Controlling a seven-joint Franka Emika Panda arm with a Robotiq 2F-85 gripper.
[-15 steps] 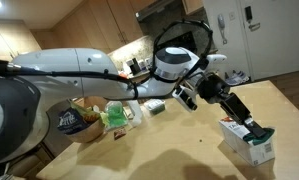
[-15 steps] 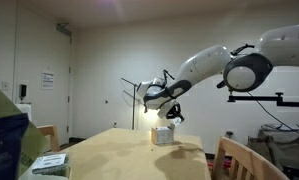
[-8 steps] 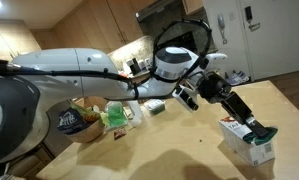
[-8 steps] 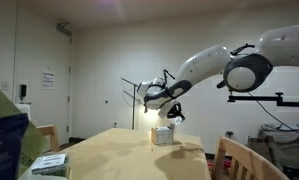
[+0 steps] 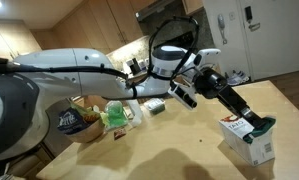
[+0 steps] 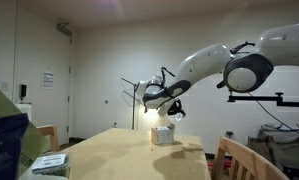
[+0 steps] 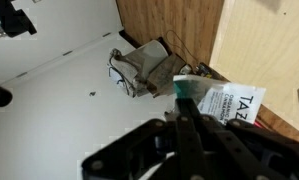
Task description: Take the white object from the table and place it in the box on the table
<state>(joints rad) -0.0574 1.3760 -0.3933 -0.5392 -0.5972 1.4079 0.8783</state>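
My gripper (image 5: 257, 125) hangs just over the box (image 5: 245, 143), a white carton at the table's near right. The fingers are shut on the white object, of which the green-teal patch (image 5: 265, 124) and the white printed label show at the tips. In the wrist view the dark fingers (image 7: 184, 103) are pressed together, with the teal patch (image 7: 187, 86) at their tips and the object's printed white face (image 7: 229, 104) right behind. In an exterior view the gripper (image 6: 168, 113) is a little above the box (image 6: 164, 136).
A light brown bowl, a green bag (image 5: 116, 116) and a flat grey-white block (image 5: 155, 106) lie at the table's far left. In the wrist view a grey basket-like thing (image 7: 139, 66) sits on the wooden floor. A chair back (image 6: 234, 160) stands near the table.
My gripper has shifted slightly up over the box, still shut on the white object. Nothing else has moved.
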